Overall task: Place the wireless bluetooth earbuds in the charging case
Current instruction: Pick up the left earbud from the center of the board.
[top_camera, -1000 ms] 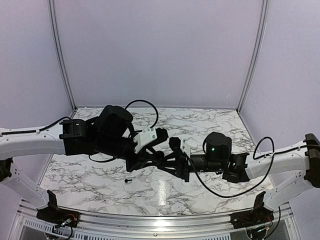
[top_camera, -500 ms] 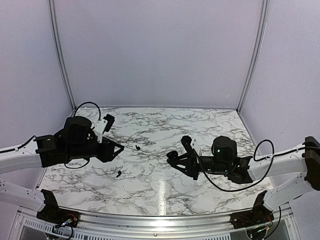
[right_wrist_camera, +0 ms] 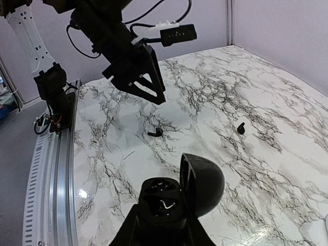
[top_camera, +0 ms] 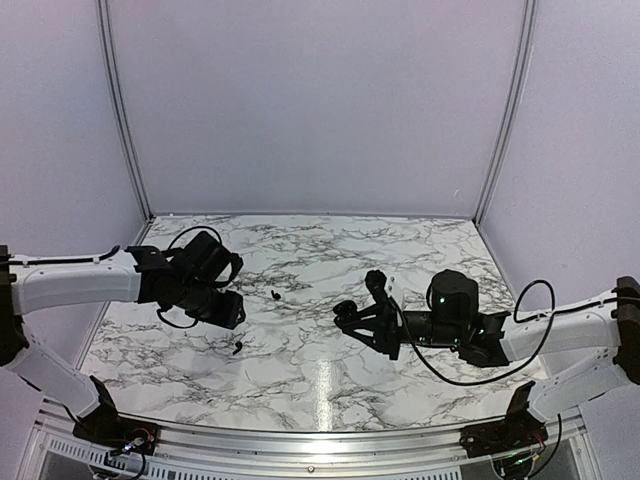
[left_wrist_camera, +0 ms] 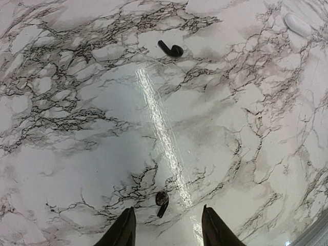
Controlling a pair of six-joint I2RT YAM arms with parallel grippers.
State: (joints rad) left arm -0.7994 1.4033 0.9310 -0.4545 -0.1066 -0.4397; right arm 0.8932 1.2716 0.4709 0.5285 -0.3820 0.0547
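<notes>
Two black earbuds lie on the marble table point(top_camera: 300, 380): one point(top_camera: 237, 348) point(left_wrist_camera: 162, 201) near the front left, the other point(top_camera: 275, 295) point(left_wrist_camera: 170, 49) further back. My left gripper point(top_camera: 232, 308) point(left_wrist_camera: 166, 228) hangs open above the table. In its wrist view the nearer earbud lies on the table just ahead of the gap between the fingertips, touching neither. My right gripper point(top_camera: 355, 318) point(right_wrist_camera: 163, 223) is shut on the black charging case point(right_wrist_camera: 164, 197), held off the table with its lid point(right_wrist_camera: 202, 184) swung open and its wells showing. Both earbuds point(right_wrist_camera: 156, 132) point(right_wrist_camera: 240, 127) lie beyond the case.
A white pebble-like object point(left_wrist_camera: 298, 23) lies at the top right of the left wrist view. Grey walls close off the back and sides. A metal rail point(top_camera: 300, 440) runs along the near edge.
My left arm has pulled back from the middle, near the case, to the left and lowered over the nearer earbud, its jaws wider. The right arm with the case has barely moved.
</notes>
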